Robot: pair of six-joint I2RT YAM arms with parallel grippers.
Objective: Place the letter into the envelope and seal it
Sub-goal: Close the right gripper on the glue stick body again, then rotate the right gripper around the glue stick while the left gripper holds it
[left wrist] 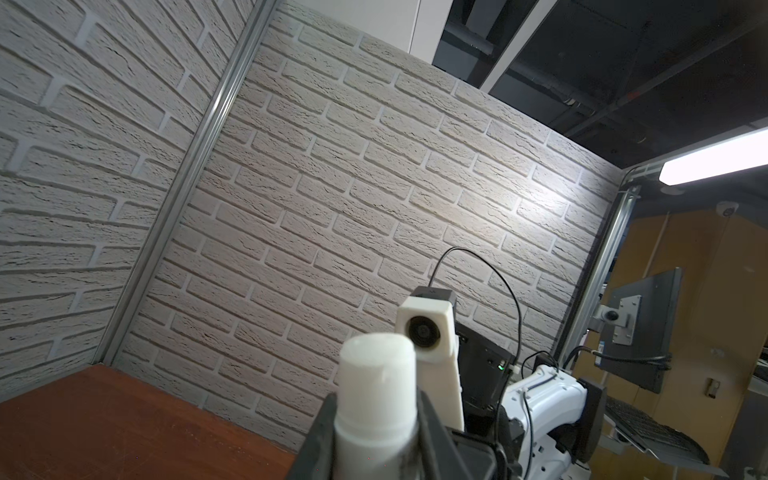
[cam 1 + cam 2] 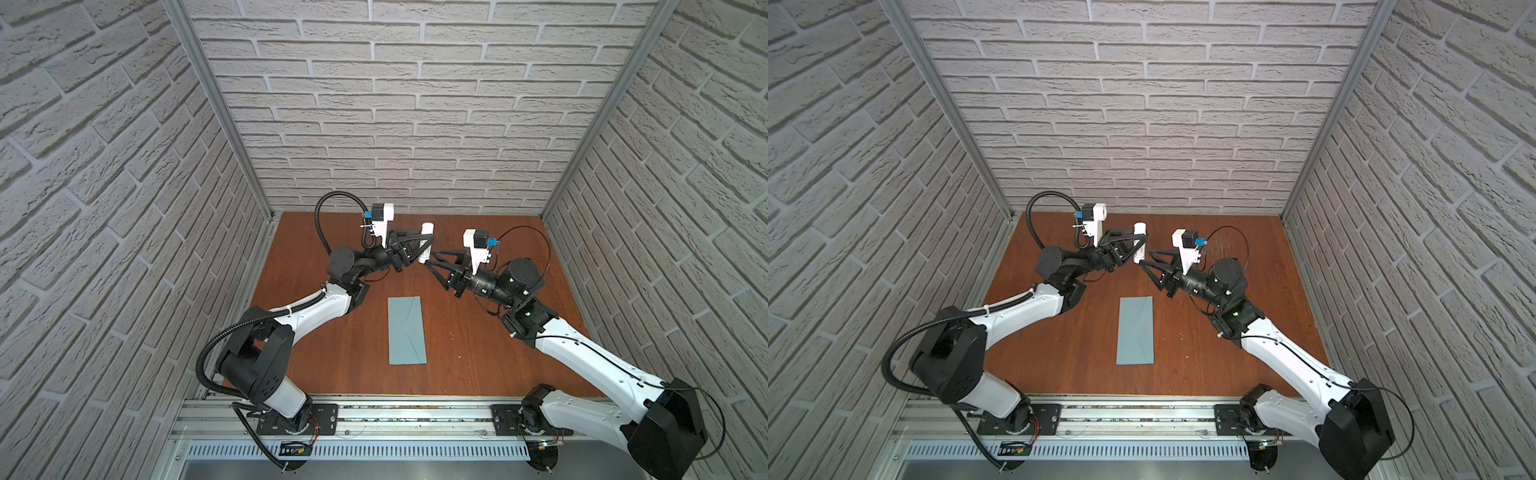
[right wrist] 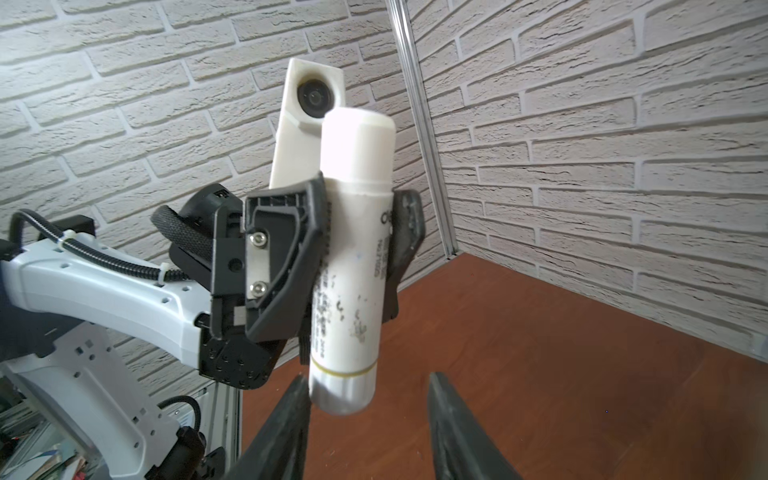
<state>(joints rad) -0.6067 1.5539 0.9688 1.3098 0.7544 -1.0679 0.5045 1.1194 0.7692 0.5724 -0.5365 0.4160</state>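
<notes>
Open brown table point(image 2: 478, 357) all round the envelope point(image 2: 407, 330). In both top views it lies flat mid-table, long side running front to back, flap down, and every edge is clear of my arms. There is free room on either side out to the brick-pattern walls point(image 2: 124, 208). At the front the table ends at the metal rail point(image 2: 415, 415) where my bases are bolted.

Both arms reach toward the back with elbows out and wrists turned inward. The grippers meet nose to nose above the far half of the table, beyond the envelope's far edge. My left gripper point(image 2: 424, 246) is clamped across the middle of a white glue stick point(image 2: 427, 228), cap end up and slightly tilted. My right gripper point(image 3: 368, 380) stands apart, with its fingers either side of the stick's bottom end. One finger point(image 3: 291, 415) sits just beside the stick, and I can't tell whether it touches. The other has a clear gap.

The letter I can't make out anywhere, and I can't tell whether it's inside the envelope. The stick's printing is worn and unreadable. The left wrist view cuts off my left fingers at the frame edge.
</notes>
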